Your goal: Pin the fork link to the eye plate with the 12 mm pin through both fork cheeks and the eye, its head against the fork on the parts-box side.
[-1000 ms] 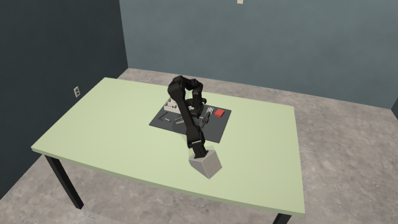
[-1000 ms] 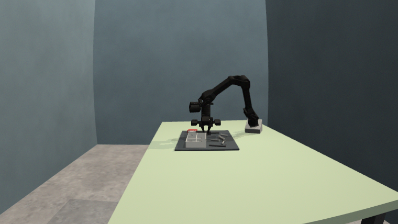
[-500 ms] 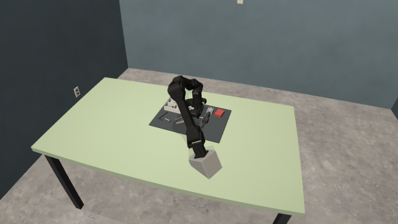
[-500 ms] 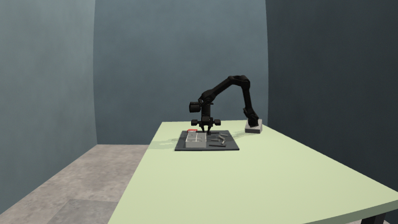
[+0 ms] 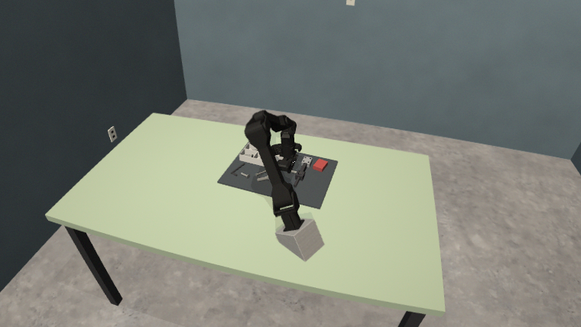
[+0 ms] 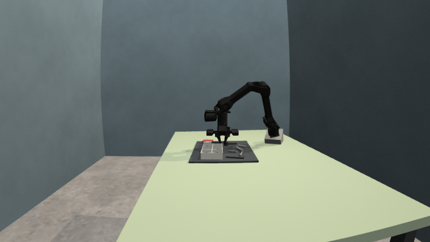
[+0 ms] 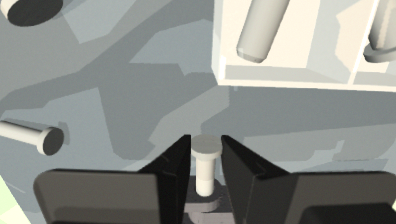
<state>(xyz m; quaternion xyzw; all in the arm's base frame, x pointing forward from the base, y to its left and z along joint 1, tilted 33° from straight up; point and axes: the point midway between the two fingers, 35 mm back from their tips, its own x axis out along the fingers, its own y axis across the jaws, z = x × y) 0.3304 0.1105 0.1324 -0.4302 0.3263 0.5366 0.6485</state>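
Note:
My gripper is shut on a pale headed pin, gripped by its head, with the flat round head pointing towards the parts box. A grey part shows just under the pin between the fingers; I cannot tell what it is. In the top view the gripper hangs low over the dark mat, next to the dark fork link and the pale eye plate. In the exterior view the gripper stands just behind the parts box.
The white parts box holds a thick pin and another part. A loose headed pin lies on the mat to the left. More loose pins and a red block lie on the mat.

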